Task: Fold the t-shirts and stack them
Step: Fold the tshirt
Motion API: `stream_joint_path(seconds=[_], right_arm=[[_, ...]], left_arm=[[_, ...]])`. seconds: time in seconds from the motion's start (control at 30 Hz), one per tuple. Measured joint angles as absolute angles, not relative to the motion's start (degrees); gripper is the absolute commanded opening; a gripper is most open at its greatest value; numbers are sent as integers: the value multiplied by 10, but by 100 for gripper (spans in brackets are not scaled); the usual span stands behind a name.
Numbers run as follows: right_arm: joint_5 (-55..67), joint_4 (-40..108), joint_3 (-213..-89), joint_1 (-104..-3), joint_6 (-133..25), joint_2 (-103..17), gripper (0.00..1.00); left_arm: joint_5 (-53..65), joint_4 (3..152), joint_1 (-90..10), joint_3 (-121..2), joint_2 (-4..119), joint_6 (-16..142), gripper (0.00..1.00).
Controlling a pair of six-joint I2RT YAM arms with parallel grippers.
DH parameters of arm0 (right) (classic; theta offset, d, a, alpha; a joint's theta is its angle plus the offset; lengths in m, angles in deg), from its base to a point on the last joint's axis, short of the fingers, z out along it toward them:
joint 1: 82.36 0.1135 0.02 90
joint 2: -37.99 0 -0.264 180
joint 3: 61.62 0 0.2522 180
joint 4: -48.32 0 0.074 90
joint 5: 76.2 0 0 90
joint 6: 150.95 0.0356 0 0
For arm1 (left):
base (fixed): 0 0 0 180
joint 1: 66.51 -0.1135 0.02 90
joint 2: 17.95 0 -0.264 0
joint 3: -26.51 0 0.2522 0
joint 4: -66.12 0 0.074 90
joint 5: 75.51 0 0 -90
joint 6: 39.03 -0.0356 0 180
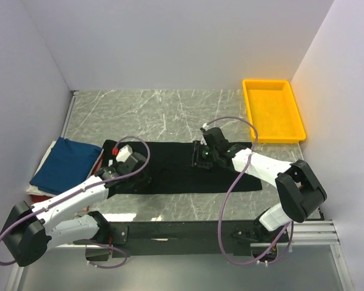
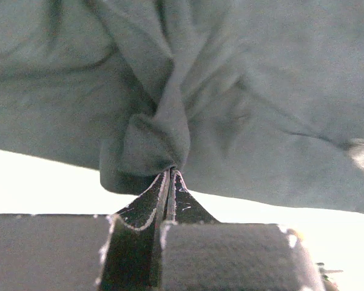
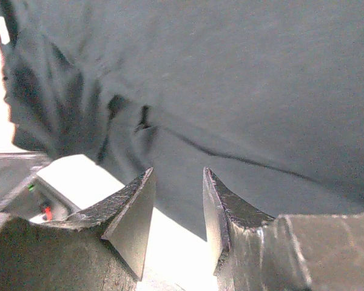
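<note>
Marbled grey table (image 1: 164, 112), white walls: only the left wrist view shows the left gripper (image 2: 171, 173) pressed together on a bunched fold of the black t-shirt (image 2: 242, 91), and only the right wrist view shows the right gripper (image 3: 178, 173) spread, nothing between its jaws, close over the cloth. From above, the shirt lies flat across the near middle, with bare table behind it to the far edge. A folded navy-blue t-shirt (image 1: 67, 165) sits at the left edge, and a yellow tray (image 1: 273, 110) in the far right corner.

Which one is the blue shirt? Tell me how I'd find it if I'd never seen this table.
Find the grey marble table and follow it to its left edge, by the wall. A folded navy shirt lies there, left of the black shirt spread across the middle. It is the only blue thing in sight.
</note>
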State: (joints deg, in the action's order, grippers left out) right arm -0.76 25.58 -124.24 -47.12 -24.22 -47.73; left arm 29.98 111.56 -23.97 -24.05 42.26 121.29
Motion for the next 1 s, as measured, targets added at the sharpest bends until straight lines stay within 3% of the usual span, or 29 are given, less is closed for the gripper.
stream_joint_path(seconds=[0.47, 1.0], right_arm=[[-53, 430, -1194, -322, -82, -519, 44], [3, 442, -1284, -253, -38, -640, 43]], left_arm=[[395, 1227, -192, -184, 334, 1388, 1], [433, 1272, -192, -184, 315, 1412, 1]])
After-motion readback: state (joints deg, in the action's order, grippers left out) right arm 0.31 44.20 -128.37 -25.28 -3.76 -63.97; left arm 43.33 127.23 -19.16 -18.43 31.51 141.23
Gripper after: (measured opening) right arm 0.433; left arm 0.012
